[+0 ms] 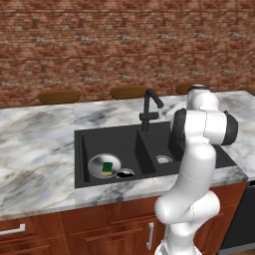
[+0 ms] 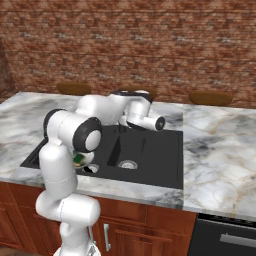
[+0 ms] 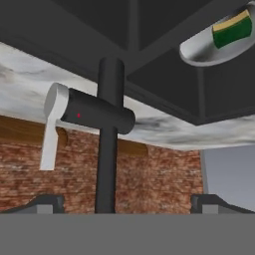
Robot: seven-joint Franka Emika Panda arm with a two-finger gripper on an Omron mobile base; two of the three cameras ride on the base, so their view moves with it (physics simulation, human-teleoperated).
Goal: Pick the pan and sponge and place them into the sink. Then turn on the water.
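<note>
Two things already lie in the sink [image 1: 99, 142]: we see the pan [image 1: 97, 167] resting on the floor of the larger left basin, toward 7 o'clock in the left base view, and the sponge [image 1: 107, 167] sitting inside it, green face up with a strip of yellow showing along one edge. In the hand view the same pair appears at about 1 o'clock, the pan [image 3: 209, 47] tipped by the camera's roll and the sponge [image 3: 232, 28] lying in it. We find the black faucet [image 1: 149, 107] standing at the back rim of the sink between the two bowls, its spout curving forward, with no stream falling from it. Our gripper [image 3: 127, 201] has its fingers spread wide, one tip at 7 o'clock and the other at 5 o'clock along the bottom of the hand view, and nothing is held between them. The faucet's upright black stem [image 3: 108, 134] rises through the gap between the tips, and its side lever [image 3: 84, 112], a dark barrel with a pale end, juts toward 9 o'clock. From the right base view we see the arm bent over the marble counter [image 2: 220, 145], the hand just beside the faucet; whether it touches, we cannot tell.
</note>
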